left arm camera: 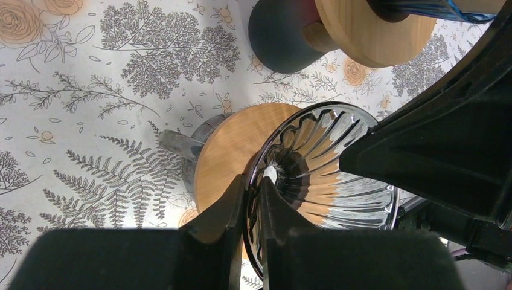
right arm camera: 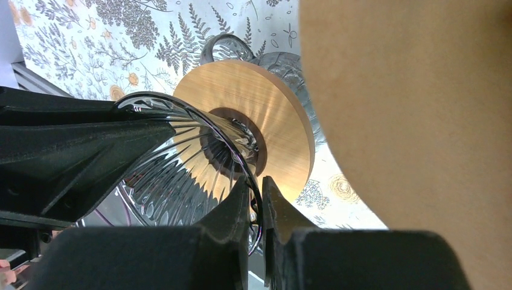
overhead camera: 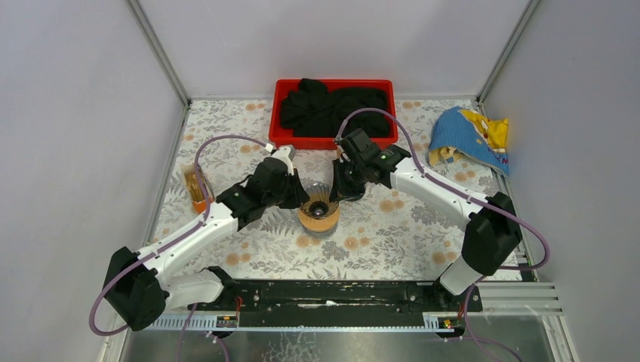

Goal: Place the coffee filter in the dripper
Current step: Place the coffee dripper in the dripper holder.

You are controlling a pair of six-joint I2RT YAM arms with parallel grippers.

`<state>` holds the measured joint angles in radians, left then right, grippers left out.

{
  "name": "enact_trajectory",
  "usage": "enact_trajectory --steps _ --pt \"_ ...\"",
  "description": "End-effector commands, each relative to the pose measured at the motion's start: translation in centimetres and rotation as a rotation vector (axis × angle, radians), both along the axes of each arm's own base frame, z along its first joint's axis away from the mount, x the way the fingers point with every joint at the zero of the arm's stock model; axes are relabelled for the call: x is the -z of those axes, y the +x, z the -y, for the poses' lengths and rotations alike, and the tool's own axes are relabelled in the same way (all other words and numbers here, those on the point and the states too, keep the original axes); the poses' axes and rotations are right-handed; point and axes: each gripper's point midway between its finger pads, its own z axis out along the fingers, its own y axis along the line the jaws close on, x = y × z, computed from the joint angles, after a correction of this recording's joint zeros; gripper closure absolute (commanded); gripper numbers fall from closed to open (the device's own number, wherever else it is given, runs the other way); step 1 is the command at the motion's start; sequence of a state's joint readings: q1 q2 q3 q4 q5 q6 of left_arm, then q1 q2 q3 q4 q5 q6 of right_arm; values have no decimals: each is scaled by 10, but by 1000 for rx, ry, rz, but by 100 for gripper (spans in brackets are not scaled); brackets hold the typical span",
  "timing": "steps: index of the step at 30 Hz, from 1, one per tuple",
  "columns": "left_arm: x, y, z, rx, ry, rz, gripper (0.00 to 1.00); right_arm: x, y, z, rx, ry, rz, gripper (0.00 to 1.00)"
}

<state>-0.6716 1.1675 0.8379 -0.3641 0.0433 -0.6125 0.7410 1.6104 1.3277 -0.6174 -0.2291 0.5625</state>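
While my left pincer [left arm camera: 252,188] and right pincer [right arm camera: 256,192] both clamp the rim of the glass dripper [overhead camera: 318,217], its cone holds no filter. The brown stack [overhead camera: 196,188], filters I judge, stands at its nine o'clock, nearer my left pincer.

tabletop [overhead camera: 392,226]: white, grey ferns, orange flowers
dripper [overhead camera: 318,204]: clear ribbed glass, tan wood collar
tray [overhead camera: 278,98], far edge: red
cloth [overhead camera: 468,139], far right corner: blue, yellow
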Motion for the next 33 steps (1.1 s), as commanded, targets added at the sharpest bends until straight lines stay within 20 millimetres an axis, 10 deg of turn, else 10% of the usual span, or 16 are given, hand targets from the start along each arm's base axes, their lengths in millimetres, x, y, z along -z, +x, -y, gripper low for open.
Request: enact_trajectory --steps 1,17,33 --pt "56 -34 -13 26 128 -149 92 39 -12 7 -18 -162 -42 99" --pt "53 -52 20 77 86 -139 85 43 -15 29 -26 -260 -6 91" --pt "9 -23 11 -24 125 -17 63 1 -11 29 -21 -190 87 66"
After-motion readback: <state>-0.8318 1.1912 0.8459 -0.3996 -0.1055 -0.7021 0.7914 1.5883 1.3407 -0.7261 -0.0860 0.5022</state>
